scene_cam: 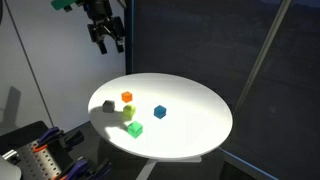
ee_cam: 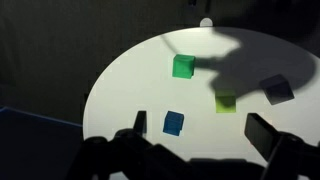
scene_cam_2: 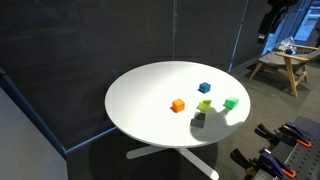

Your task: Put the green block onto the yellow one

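The gripper [scene_cam: 108, 42] hangs high above the round white table [scene_cam: 195, 125], well apart from all cubes, and it carries nothing. In the wrist view its two fingers [ee_cam: 262, 132] stand far from each other at the lower edge, so the jaws are wide open.

The green block [ee_cam: 183, 67] lies free on the table. In the wrist view it is at about 11 o'clock from the gripper [ee_cam: 200, 135], a little off the middle line between the fingers. The yellow cube [ee_cam: 226, 102] sits in the arm's shadow at about 4 o'clock from the green block, near it but not touching. The blue cube [ee_cam: 174, 122] is at 6 o'clock from the green block, and the dark grey cube [ee_cam: 277, 89] is at 3 o'clock from the yellow one. In an exterior view the orange cube [scene_cam: 127, 97] stands at 12 o'clock from the yellow cube [scene_cam: 128, 113].

I judge that the grasp is not yet begun. The hand must go toward 11 o'clock and then down. A cube has no long axis, so either pair of opposite faces should serve.
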Action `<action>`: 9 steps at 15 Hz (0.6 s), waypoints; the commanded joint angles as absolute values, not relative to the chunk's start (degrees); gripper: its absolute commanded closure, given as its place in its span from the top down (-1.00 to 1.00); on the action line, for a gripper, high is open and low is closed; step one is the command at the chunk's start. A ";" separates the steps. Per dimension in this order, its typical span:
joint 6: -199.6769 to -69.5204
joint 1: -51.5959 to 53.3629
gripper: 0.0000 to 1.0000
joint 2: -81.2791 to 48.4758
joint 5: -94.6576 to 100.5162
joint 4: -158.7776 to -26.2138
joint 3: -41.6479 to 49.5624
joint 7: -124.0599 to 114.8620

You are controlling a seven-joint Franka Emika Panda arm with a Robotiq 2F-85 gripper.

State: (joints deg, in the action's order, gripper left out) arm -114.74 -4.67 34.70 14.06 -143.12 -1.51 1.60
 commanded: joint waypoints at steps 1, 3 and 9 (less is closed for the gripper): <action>-114.48 -3.92 1.00 34.66 14.44 -142.97 -0.91 1.26; -114.48 -3.92 1.00 34.66 14.44 -142.97 -0.91 1.26; -114.51 -3.84 1.00 34.49 14.30 -142.83 -0.80 1.40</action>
